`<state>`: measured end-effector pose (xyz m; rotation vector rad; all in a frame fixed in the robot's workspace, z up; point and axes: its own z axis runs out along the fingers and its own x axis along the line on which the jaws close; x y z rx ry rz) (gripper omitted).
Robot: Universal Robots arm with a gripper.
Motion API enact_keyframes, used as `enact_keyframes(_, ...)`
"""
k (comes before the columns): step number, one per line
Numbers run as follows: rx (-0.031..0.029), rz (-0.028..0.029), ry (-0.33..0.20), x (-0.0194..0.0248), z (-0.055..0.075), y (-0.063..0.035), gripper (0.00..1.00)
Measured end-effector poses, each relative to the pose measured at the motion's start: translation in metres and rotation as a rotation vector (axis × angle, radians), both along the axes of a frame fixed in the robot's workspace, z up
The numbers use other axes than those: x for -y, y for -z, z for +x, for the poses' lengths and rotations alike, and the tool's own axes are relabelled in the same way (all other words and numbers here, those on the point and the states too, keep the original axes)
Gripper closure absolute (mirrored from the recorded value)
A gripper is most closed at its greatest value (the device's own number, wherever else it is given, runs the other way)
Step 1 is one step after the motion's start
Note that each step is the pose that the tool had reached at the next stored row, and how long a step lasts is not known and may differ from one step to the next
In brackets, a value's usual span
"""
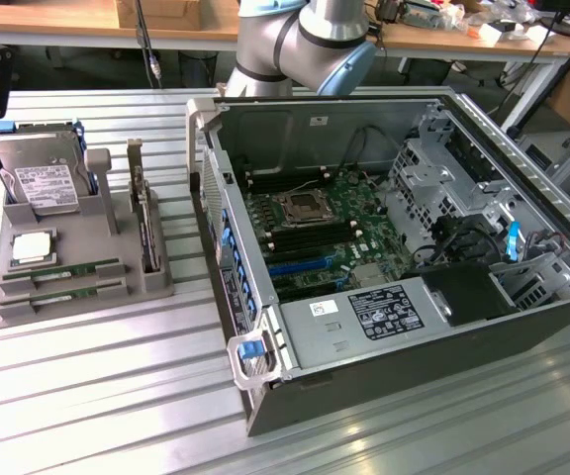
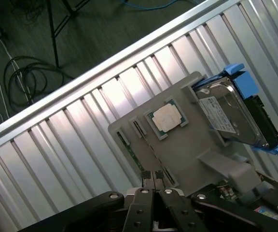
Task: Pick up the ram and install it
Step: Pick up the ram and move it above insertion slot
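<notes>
Case: the open computer case (image 1: 384,327) lies on its side on the slatted table (image 1: 97,396), so the motherboard (image 1: 334,228) faces up, probably so a stick can be pushed in from above.
Tray: the grey tray (image 1: 156,282) sits just beside the case on the exterior view's left and holds each part in its own recess, apparently so the parts sit in fixed places.
Arm: the arm (image 1: 305,40) is bent at the far side of the case.
Gripper: the gripper (image 2: 153,182) hangs over the tray near the stick recesses, fingers pressed together and grasping nothing.
Ram: the ram (image 1: 62,269) lies in its tray recess with its twin (image 1: 67,293) alongside, neither lifted nor installed.
</notes>
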<state>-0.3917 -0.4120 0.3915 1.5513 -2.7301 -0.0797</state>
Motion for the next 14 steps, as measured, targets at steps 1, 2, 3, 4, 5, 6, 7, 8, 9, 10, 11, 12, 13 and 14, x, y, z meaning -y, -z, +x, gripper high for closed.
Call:
enact_keyframes(1,0.0000,0.0000,-0.008,0.0000,0.0000,0.0000,0.90)
enact_keyframes(2,0.0000,0.0000,-0.015,0.0000,0.0000,0.0000,0.90)
enact_keyframes(3,0.0000,0.0000,-0.023,0.0000,0.0000,0.0000,0.90)
enact_keyframes(4,0.0000,0.0000,-0.029,0.0000,0.0000,0.0000,0.90)
enact_keyframes(5,0.0000,0.0000,-0.038,0.0000,0.0000,0.0000,0.90)
enact_keyframes(6,0.0000,0.0000,-0.043,0.0000,0.0000,0.0000,0.90)
enact_keyframes(7,0.0000,0.0000,-0.047,0.0000,0.0000,0.0000,0.90)
enact_keyframes(8,0.0000,0.0000,-0.054,0.0000,0.0000,0.0000,0.90)
enact_keyframes(9,0.0001,0.0000,-0.065,0.0000,0.0000,0.0000,0.90)
enact_keyframes(10,0.0000,0.0000,-0.070,0.0000,0.0000,0.0000,0.90)
enact_keyframes(11,0.0000,0.0000,-0.075,0.0000,0.0000,0.0000,0.90)
enact_keyframes(12,0.0000,0.0000,-0.087,0.0000,0.0000,0.0000,0.90)
enact_keyframes(13,0.0000,0.0000,-0.103,0.0000,0.0000,0.0000,0.90)
enact_keyframes(14,0.0000,0.0000,-0.113,0.0000,0.0000,0.0000,0.90)
